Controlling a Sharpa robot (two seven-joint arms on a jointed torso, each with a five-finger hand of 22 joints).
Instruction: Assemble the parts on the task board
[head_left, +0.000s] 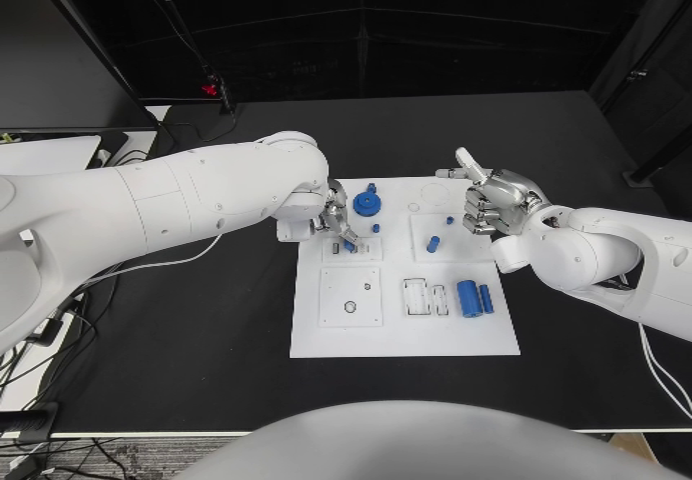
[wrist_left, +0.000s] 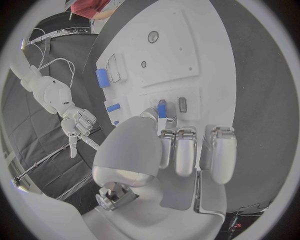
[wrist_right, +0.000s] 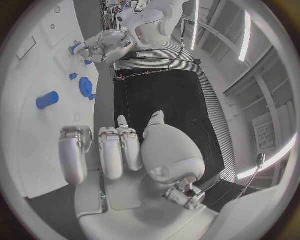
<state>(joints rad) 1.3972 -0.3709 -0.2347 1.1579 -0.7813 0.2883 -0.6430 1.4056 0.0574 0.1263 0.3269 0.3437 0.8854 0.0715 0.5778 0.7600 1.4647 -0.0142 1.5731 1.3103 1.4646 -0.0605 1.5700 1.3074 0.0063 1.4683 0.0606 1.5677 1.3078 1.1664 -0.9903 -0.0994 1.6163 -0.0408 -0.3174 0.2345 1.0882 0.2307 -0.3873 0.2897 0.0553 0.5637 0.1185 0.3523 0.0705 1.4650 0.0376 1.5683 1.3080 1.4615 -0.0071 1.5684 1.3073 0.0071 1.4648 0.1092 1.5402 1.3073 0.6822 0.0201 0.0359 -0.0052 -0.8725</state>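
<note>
- While the board (head_left: 404, 340) lay mid-table, the job looked partly done at best: most blue parts were loose or only half seated, as far as could be judged.
- Left hand (head_left: 335, 215) was down at the board's far-left corner, pinching a small blue peg (wrist_left: 162, 107) between thumb and a finger; the peg's tip was at or just above the board, beside a dark slot. Whether it was seated could not be told.
- Right hand (head_left: 498, 203) hovered over the board's far-right edge, fingers curled in, one digit sticking up, nothing held.
- Gear (head_left: 368, 204), blue and round, sat on the board's far edge, just beside the left hand; it looked mounted on its post, so likely done.
- Short cylinder (head_left: 433, 243) stood upright in the board's far-right panel, near the right hand: not placed yet, by my guess.
- Large cylinder (head_left: 469, 298) and a slim pin (head_left: 488, 298) lay side by side on the board's right, beside empty rectangular slots: probably left to do.
- Near-left panel of the board had two small holes with nothing in them.
- Judgement: one peg insertion in hand, gear likely finished, at least three parts left.
</note>
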